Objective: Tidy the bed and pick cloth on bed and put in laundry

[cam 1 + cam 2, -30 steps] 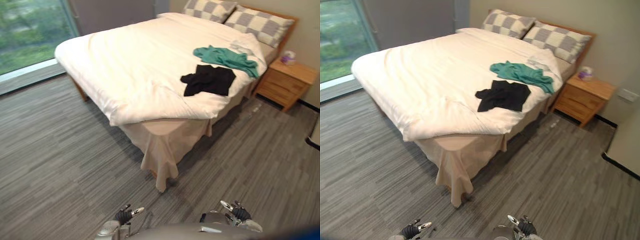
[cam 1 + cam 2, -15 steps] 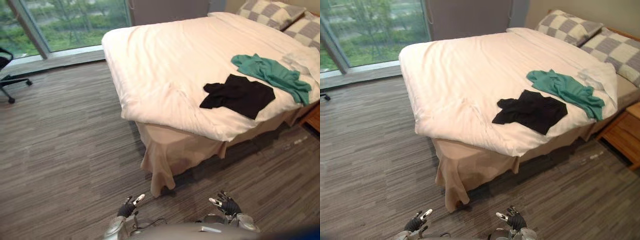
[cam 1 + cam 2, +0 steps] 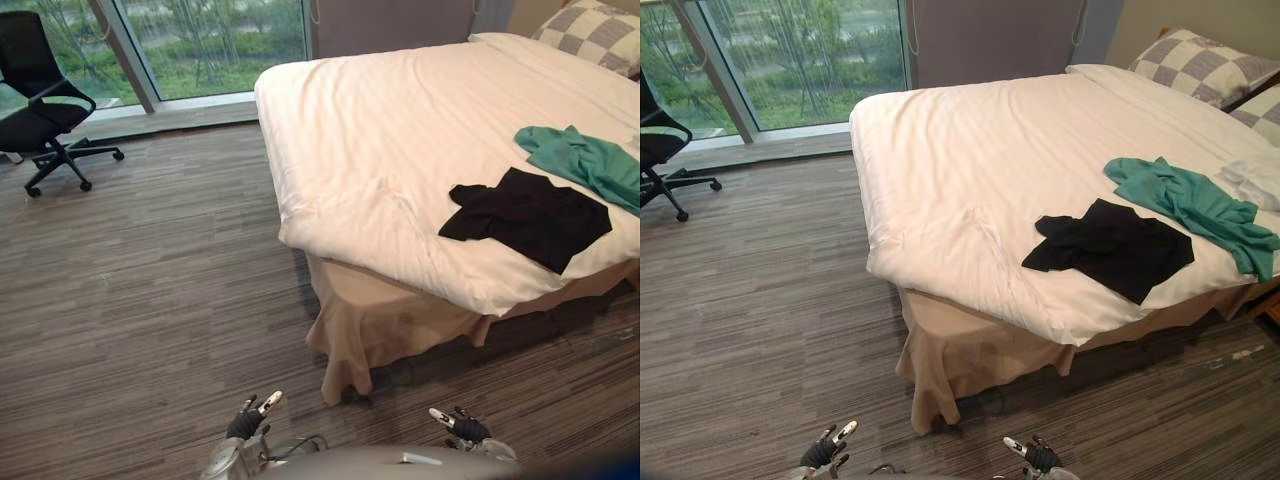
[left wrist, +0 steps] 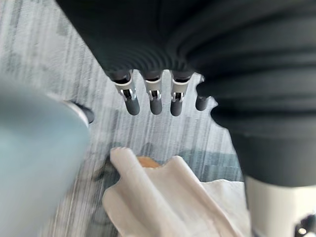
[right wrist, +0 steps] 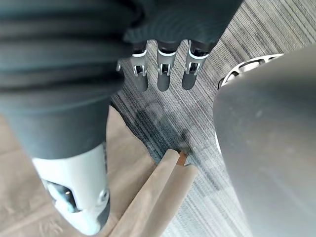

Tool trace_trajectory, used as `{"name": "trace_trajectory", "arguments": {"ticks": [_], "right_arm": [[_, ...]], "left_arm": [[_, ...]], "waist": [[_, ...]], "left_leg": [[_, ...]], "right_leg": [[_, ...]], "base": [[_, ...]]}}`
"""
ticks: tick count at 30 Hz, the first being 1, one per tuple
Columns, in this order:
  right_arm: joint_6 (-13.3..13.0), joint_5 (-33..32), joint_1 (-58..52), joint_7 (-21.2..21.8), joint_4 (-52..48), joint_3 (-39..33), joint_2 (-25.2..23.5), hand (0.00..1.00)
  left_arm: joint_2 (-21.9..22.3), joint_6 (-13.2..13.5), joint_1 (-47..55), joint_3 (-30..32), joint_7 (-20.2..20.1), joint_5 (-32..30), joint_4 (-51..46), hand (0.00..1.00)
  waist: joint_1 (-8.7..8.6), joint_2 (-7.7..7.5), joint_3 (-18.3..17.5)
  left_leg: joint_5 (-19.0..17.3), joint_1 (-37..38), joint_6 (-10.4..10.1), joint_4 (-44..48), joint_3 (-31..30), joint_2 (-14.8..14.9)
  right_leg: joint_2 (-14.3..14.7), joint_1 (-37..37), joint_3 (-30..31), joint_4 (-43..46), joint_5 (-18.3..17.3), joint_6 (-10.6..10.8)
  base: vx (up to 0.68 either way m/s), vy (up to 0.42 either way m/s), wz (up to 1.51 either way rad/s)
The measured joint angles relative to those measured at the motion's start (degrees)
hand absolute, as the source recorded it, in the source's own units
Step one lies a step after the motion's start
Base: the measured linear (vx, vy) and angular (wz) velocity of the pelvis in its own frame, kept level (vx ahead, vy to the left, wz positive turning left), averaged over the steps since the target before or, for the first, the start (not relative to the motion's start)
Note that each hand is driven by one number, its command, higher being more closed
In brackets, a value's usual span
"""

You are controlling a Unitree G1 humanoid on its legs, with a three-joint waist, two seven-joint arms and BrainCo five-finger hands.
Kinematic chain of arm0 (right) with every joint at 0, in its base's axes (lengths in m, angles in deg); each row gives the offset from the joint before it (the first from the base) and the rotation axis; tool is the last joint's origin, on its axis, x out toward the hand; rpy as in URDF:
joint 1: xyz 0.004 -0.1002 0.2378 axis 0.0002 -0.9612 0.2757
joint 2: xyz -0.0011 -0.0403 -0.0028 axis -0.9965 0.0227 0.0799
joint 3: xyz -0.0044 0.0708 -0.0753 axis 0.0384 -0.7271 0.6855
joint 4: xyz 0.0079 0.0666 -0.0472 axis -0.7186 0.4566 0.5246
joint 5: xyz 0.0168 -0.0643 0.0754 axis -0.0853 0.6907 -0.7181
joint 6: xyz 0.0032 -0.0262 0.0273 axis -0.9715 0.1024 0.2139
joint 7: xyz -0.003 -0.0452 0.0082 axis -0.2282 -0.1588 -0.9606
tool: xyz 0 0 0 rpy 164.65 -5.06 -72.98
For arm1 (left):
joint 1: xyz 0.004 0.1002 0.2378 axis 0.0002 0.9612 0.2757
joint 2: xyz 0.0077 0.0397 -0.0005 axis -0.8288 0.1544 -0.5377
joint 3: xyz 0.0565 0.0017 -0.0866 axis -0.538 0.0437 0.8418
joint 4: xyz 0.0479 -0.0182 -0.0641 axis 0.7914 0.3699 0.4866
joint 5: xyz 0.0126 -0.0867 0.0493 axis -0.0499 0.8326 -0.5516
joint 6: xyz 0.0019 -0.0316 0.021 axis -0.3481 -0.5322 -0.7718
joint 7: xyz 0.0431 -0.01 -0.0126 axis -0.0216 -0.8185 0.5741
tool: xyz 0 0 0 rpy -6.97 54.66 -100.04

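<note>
1. Step in hand: approach. The robot stands on the floor [image 3: 150, 290] off the near corner of the bed [image 3: 400, 110], well short of it. No cloth is picked up yet.
2. Left hand [image 3: 247, 420]: low at the body's left side, fingers [image 4: 153, 101] straight and relaxed, nothing in it.
3. Right hand [image 3: 460, 426]: low at the right side, fingers [image 5: 165, 74] likewise loose, empty.
4. Task things: black cloth [image 3: 530, 215] lies crumpled on the duvet, near the bed's right-side edge. Teal cloth [image 3: 590, 165] lies just beyond it toward the checkered pillow [image 3: 600, 25]; the two look touching or nearly so, I cannot tell which.
5. Bed state: duvet mostly flat, with a rumpled patch [image 3: 365, 200] at the near corner. Beige bed skirt [image 3: 350, 330] hangs loose to the floor below that corner.
6. Surroundings: office chair [image 3: 45, 100] by the window [image 3: 210, 40], well apart from the bed.
7. Judgement, next move: raise the left hand to the duvet's rumpled near corner, with the right hand staying low and the black cloth left lying.
8. Judgement, needs when the black cloth's turn comes: the cloth is limp, so a pinch at the bunched near edge should lift it whole. The grip must take the cloth and not the duvet beneath.
9. Judgement, remaining: smoothing of the rumpled corner, then both cloths to laundry, whose place I cannot tell from here.
</note>
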Motion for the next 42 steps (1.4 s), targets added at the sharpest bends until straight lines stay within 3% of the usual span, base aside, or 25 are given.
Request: {"name": "trace_trajectory", "arguments": {"ticks": [4, 6, 9, 12, 14, 18, 20, 21, 22, 24, 27, 30, 34, 39, 40, 42], "right_arm": [[0.6, -0.1, -0.3, 0.0, 0.1, -1.5, 0.0, 0.0], [1.8, -1.1, -0.6, 0.0, 0.1, -2.3, 0.0, 0.0], [3.0, -1.4, -0.7, 0.3, 0.1, -2.9, 0.1, 0.0], [4.2, -3.8, -0.7, 0.7, 0.1, -3.5, 0.5, 0.0], [4.8, -5.8, -0.7, 0.9, 0.1, -3.6, 1.4, 0.0], [5.1, -7.5, -0.7, 0.8, 0.0, -5.2, 2.3, 0.0], [5.1, -7.9, -0.7, 0.7, -0.2, -6.2, 2.2, 0.0], [5.1, -8.1, -1.0, 0.5, -0.4, -6.6, 2.2, 0.0], [5.1, -8.2, -1.0, 0.5, -0.4, -6.6, 2.2, 0.0], [5.1, -8.4, -1.1, 0.4, -0.4, -7.8, 2.0, 0.0], [4.2, -8.4, -1.2, -0.2, -0.5, -8.7, 1.7, 0.0], [3.8, -8.4, -3.4, -1.0, -0.5, -10.4, 1.4, 0.0], [3.8, -8.2, -5.2, -1.1, -0.4, -11.0, 1.2, 0.0], [3.8, -8.3, -3.9, -1.2, -0.6, -10.7, 1.3, 0.0], [3.8, -8.4, -2.9, -1.4, -0.6, -10.7, 1.3, 0.0], [3.8, -8.4, -2.5, -1.8, -1.0, -10.7, 1.3, 0.0]], "left_arm": [[-0.2, 0.7, -0.4, 1.7, 5.9, 10.2, 1.0, 0.0], [-0.6, 3.3, -0.4, 6.8, 10.8, 16.0, -1.4, 0.0], [-2.3, 5.9, -0.6, 9.8, 15.7, 16.6, -8.0, 0.0], [-7.6, 8.9, -2.5, 11.9, 20.6, 14.6, -16.1, 0.0], [-12.7, 10.7, -5.2, 12.0, 22.4, 10.4, -20.3, 0.0], [-18.5, 12.4, -11.2, 11.1, 23.3, 2.3, -25.0, 0.0], [-21.6, 12.7, -15.0, 8.2, 22.8, -1.4, -29.2, 0.0], [-23.8, 14.0, -18.3, 3.8, 21.1, -5.5, -31.9, 0.0], [-24.0, 14.9, -18.8, 3.1, 20.3, -5.5, -32.0, 0.0], [-24.9, 19.9, -21.9, -2.9, 20.1, -16.8, -33.3, 0.0], [-24.6, 24.5, -22.8, -5.8, 19.2, -27.9, -34.5, 0.0], [-24.7, 26.6, -24.4, -10.0, 17.8, -35.2, -38.4, 0.0], [-24.7, 25.4, -25.9, -14.5, 17.9, -43.5, -39.4, 0.0], [-24.6, 16.7, -30.4, -20.6, 19.0, -51.0, -34.0, 0.0], [-24.6, 12.7, -31.8, -20.8, 21.0, -52.5, -30.5, 0.0], [-24.6, 10.2, -33.1, -21.6, 21.9, -52.5, -28.0, 0.0]], "waist": [[-0.12, -0.01, -0.5], [0.1, -0.38, -0.7], [0.17, -0.68, -0.7], [0.32, -0.43, -0.7], [0.3, 0.01, -0.8], [0.38, 0.63, -0.3], [0.37, 1.06, -0.1], [-0.08, 1.28, 0.0], [-0.19, 1.31, 0.0], [-0.91, 1.77, -0.2], [-2.59, 2.29, -0.1], [-3.21, 2.35, 0.0], [-3.53, 2.39, 0.0], [-4.76, 3.8, 0.2], [-6.09, 4.25, 0.7], [-6.42, 4.51, 1.3]], "left_leg": [[1.6, 1.1, -0.2, -3.3, -0.8, 0.0], [1.9, 1.1, -0.2, -4.1, -1.4, 0.0], [1.9, 1.3, -0.2, -4.1, -2.3, -0.1], [1.9, 1.6, -0.2, -4.4, -2.2, -0.1], [2.5, 2.0, -0.1, -5.5, -2.1, -0.1], [2.6, 1.9, 0.0, -5.8, -1.3, -0.2], [2.6, 1.9, 0.0, -5.8, -0.5, -0.1], [2.6, 1.9, 0.0, -5.8, -0.1, -0.1], [2.6, 2.0, 0.0, -5.8, 0.0, -0.1], [2.5, 2.2, -0.1, -5.8, 1.1, 0.0], [2.0, 3.0, -0.3, -5.8, 2.9, 0.4], [2.0, 3.1, -0.3, -5.8, 3.3, 0.5], [2.0, 3.6, -0.3, -5.8, 4.4, 0.6], [1.7, 0.0, -0.2, -6.0, 5.9, 0.9], [1.9, -2.6, 0.1, -5.9, 6.1, 0.9], [2.1, -3.8, 0.1, -5.8, 6.6, 0.9]], "right_leg": [[0.5, 0.5, -0.9, -0.9, 0.1, 0.1], [0.8, 0.8, -1.5, -1.5, 0.2, 0.1], [0.8, 1.7, -2.1, -1.8, 0.2, 0.1], [0.9, 2.0, -2.1, -2.3, 0.5, -0.1], [1.0, 2.1, -2.0, -2.9, 0.8, -0.1], [1.0, 1.8, -0.7, -3.6, 1.3, -0.1], [1.1, 1.2, 0.4, -3.7, 1.6, -0.2], [1.2, 1.2, 0.9, -3.9, 1.7, -0.2], [1.2, 1.2, 0.9, -3.9, 1.7, -0.2], [1.4, 1.2, 1.9, -4.6, 2.1, -0.4], [1.9, 1.2, 4.2, -5.4, 2.6, -0.6], [2.0, 1.2, 4.6, -5.5, 2.7, -0.6], [2.0, 1.0, 5.9, -5.5, 2.8, -0.9], [2.3, -4.1, 7.5, -5.1, 3.8, -0.9], [2.3, -7.1, 8.1, -4.6, 4.0, -0.8], [2.2, -8.8, 8.7, -4.1, 4.1, -0.8]], "base": [[0.02, -0.036, 0.1], [0.04, -0.034, 0.14], [0.03, -0.021, 0.2], [0.0, -0.001, -0.01], [0.0, 0.0, 0.0], [-0.03, 0.012, -0.09], [-0.03, 0.011, -0.23], [-0.03, 0.004, -0.15], [-0.02, 0.001, -0.11], [0.0, 0.003, -0.22], [0.01, -0.003, -0.4], [0.04, -0.029, -0.1], [0.0, -0.015, -0.17], [-0.07, 0.007, -0.19], [-0.06, 0.008, -0.09], [-0.02, 0.019, -0.18]]}}
